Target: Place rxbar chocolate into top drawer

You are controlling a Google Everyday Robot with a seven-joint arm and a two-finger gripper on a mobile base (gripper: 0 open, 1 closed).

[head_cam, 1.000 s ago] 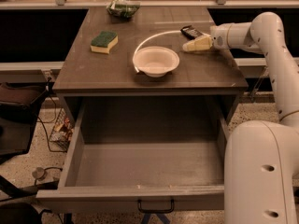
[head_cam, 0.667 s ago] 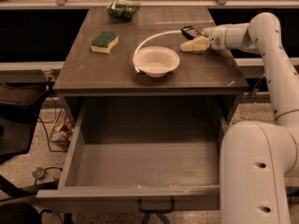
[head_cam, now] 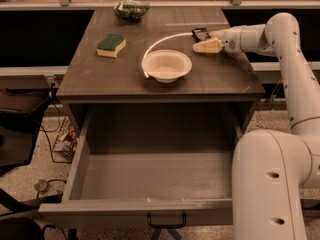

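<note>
The rxbar chocolate (head_cam: 200,33) is a small dark bar lying on the right rear part of the grey table top (head_cam: 120,74). My gripper (head_cam: 204,41) reaches in from the right, low over the table, with its tip right at the bar. I cannot tell whether it touches the bar. The top drawer (head_cam: 150,184) is pulled wide open below the table. Its grey box holds nothing, and its front panel with the small dark handle (head_cam: 166,221) faces me.
A white bowl (head_cam: 166,65) stands mid-table, just left of my gripper. A green-and-yellow sponge (head_cam: 111,44) lies at the left and a green bag (head_cam: 131,9) at the back edge. My white arm (head_cam: 290,84) runs down the right side. Cables lie on the floor at the left.
My gripper has crept slightly left toward the dark bar. The bar has also shifted and turned slightly.
</note>
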